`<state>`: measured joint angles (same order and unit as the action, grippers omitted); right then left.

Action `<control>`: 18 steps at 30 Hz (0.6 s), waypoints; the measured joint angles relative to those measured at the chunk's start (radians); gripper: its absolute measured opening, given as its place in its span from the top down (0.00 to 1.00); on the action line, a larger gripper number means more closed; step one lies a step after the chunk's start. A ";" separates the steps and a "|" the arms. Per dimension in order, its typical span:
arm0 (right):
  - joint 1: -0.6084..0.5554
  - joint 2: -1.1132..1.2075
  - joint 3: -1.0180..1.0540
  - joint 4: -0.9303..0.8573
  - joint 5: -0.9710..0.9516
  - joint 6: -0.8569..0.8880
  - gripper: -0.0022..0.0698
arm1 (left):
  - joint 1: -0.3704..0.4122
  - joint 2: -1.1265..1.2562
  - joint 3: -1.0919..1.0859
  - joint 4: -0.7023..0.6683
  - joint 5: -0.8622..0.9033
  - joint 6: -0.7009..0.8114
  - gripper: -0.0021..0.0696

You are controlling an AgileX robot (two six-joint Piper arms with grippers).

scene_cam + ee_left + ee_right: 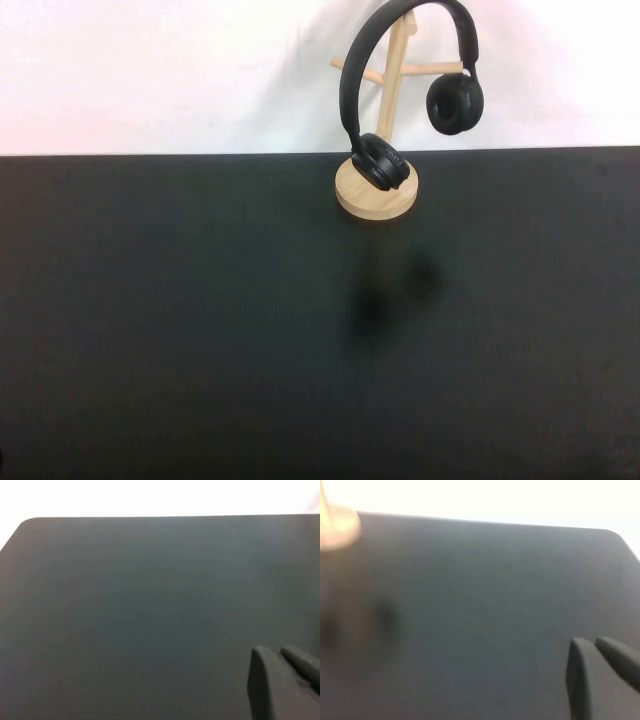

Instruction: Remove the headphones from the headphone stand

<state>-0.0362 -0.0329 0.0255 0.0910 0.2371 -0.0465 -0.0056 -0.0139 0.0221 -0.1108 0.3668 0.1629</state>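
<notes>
The black headphones hang over the top of the light wooden headphone stand, at the far edge of the table, a little right of centre. One ear cup rests low against the round base; the other hangs free on the right. Neither arm shows in the high view. My left gripper hovers over bare table, fingers together and empty. My right gripper is shut and empty too, over the table, with the stand's pale base blurred far off.
The black table fills the lower part of the high view, with a white wall behind it. Its rounded far corners show in both wrist views. A faint shadow lies in front of the stand.
</notes>
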 joint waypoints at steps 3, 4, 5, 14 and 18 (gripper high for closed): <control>0.000 0.000 0.000 0.068 0.000 0.000 0.98 | 0.000 0.000 0.000 0.000 0.000 0.000 0.97; 0.000 0.000 0.000 0.097 0.000 0.000 0.98 | 0.000 0.000 0.000 0.000 0.000 0.000 0.97; 0.000 0.000 0.000 0.114 0.000 0.000 0.98 | 0.000 0.000 0.000 0.000 0.000 0.000 0.97; 0.000 0.000 0.000 0.338 -0.074 0.000 0.98 | 0.000 0.000 0.000 0.000 0.000 0.000 0.97; 0.000 0.000 0.000 0.467 -0.099 0.000 0.98 | 0.000 0.000 0.000 0.000 0.000 0.000 0.97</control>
<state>-0.0362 -0.0329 0.0255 0.5576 0.1379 -0.0465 -0.0056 -0.0139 0.0221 -0.1108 0.3668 0.1629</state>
